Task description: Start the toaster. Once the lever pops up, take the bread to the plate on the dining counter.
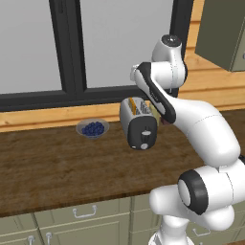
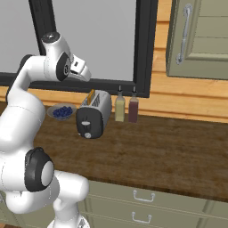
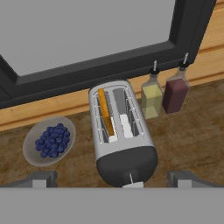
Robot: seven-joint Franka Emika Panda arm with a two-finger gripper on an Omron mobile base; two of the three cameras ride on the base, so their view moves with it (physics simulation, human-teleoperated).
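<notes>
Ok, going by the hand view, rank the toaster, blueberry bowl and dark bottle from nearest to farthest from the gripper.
1. Toaster, directly ahead of the open gripper.
2. Blueberry bowl, left of the toaster.
3. Dark bottle, back right by the window.

Home kitchen — wood worktop (image 2: pixel 169 147), green drawers (image 1: pixel 86 217), toaster (image 3: pixel 121 131), bowl of blueberries (image 3: pixel 49 141), window (image 1: pixel 72 43)

The white arm (image 1: pixel 201 129) is raised from the base, bent at the elbow and folded forward at upper height. The wrist is angled downward. The gripper (image 3: pixel 113 179) is held pointing down with its jaws spread wide apart; nothing is gripped between the fingertips (image 3: pixel 41 178).
</notes>
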